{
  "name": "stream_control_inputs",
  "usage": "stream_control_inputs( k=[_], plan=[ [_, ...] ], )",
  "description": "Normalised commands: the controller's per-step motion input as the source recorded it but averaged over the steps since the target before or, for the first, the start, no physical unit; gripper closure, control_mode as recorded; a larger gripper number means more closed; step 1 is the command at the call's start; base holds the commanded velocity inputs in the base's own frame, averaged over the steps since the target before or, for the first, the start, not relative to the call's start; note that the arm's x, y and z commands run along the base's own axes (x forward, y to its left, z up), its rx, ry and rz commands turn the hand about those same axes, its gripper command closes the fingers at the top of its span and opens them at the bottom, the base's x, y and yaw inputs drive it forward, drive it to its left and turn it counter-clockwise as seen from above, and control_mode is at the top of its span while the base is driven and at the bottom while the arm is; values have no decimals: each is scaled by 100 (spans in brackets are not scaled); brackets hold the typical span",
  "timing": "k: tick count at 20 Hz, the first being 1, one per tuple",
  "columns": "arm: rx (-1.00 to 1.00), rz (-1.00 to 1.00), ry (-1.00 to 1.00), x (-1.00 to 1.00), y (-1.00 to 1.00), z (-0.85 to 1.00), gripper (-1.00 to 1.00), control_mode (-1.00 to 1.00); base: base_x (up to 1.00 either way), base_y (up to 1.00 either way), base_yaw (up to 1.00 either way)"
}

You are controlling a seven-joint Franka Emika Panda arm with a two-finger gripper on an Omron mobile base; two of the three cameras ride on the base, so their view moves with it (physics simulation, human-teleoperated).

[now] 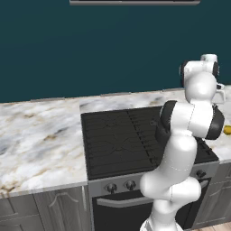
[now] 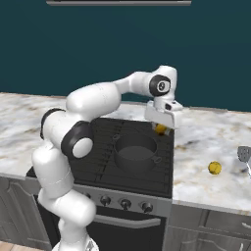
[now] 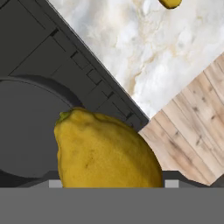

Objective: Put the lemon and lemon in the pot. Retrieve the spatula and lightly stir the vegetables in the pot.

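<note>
Yellow dimpled lemon (image 3: 107, 151) in gripper (image 2: 163, 128), over round grey pot (image 2: 135, 151).

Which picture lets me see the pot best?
The right base view: the whole round pot sits on the stove. The hand view catches part of its dark inside, behind the held lemon. In the left base view the arm covers that spot.

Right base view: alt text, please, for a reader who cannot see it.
The white arm's end effector holds a lemon above the stove, beside the dark pot. A second lemon lies on the marble counter, near the spatula.
</note>
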Motion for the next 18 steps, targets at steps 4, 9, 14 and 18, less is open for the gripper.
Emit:
stream_control_inputs(
  k=[4,9,14,18],
  plan=[
    [1,20,-12,-4,70,-36,100,-100,0,0,0],
    [0,12,-1,17,37,-6,100,-100,0,0,0],
    [3,2,-1,33,8,0,100,-100,0,0,0],
    [6,3,0,19,10,-1,100,-100,0,0,0]
  ],
)
